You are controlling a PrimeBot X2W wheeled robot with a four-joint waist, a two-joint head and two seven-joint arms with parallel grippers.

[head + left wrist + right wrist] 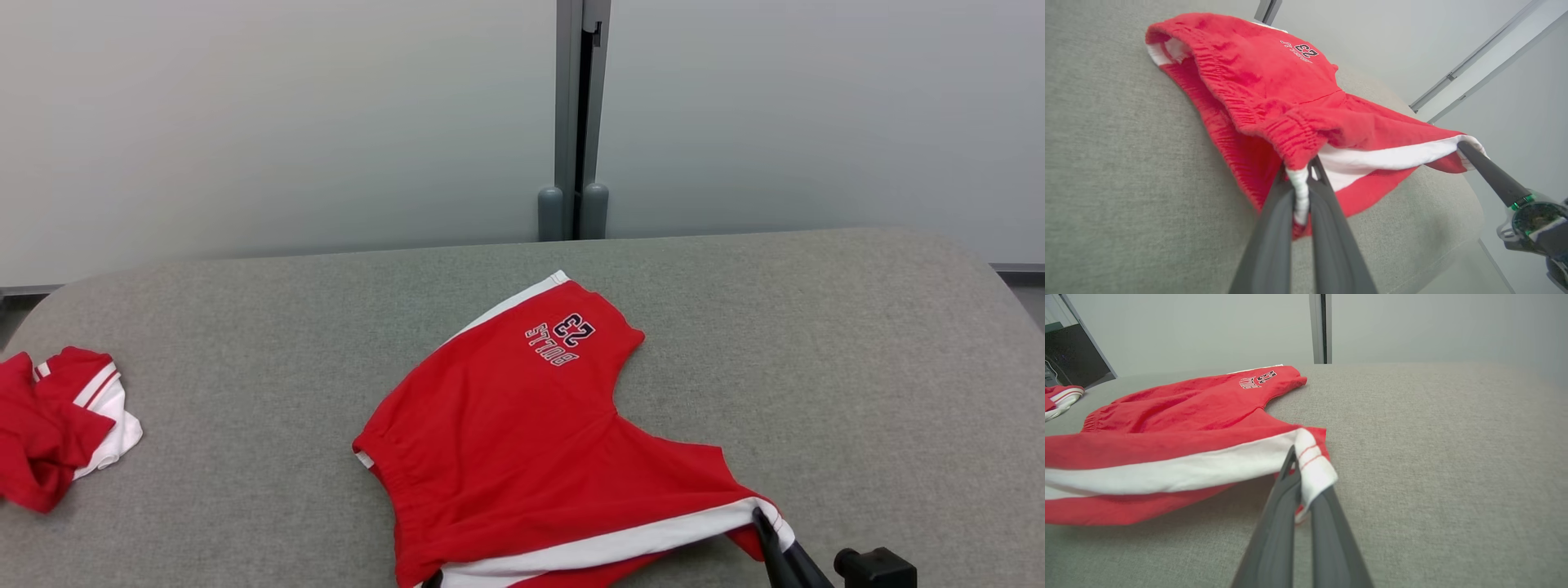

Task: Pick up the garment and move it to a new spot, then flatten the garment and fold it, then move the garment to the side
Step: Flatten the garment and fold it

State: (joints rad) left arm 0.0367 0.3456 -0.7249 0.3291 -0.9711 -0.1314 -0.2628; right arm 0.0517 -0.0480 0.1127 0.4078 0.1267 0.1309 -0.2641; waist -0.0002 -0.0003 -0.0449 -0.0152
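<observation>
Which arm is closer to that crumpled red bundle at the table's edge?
Left. The left end effector pinches the shorts' waistband, on the bundle's side; the right end effector pinches the leg hem, farther off.

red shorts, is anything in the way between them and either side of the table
Toward the robot's left, a crumpled red and white garment lies near the left edge of the table. Toward the right, nothing visible stands in the way. The left gripper and right gripper are both shut on the red shorts.
</observation>
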